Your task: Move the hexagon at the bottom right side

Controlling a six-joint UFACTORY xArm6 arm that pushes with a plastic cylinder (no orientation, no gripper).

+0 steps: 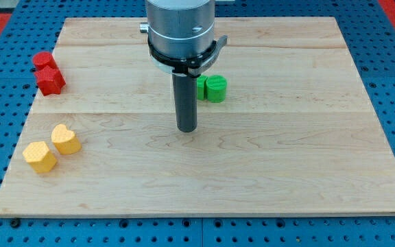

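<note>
A yellow hexagon block (40, 156) lies near the board's left edge, low in the view. A yellow heart block (66, 138) touches it on its upper right. My tip (186, 128) rests on the board near the middle, far to the right of both yellow blocks. A green round block (216, 89) sits just up and to the right of the rod, with a second green block (201, 87) partly hidden behind the rod.
Two red blocks (47, 74) sit together at the board's upper left edge. The wooden board (286, 165) lies on a blue pegboard surface (389, 68). The arm's grey body (181, 27) hangs over the board's top middle.
</note>
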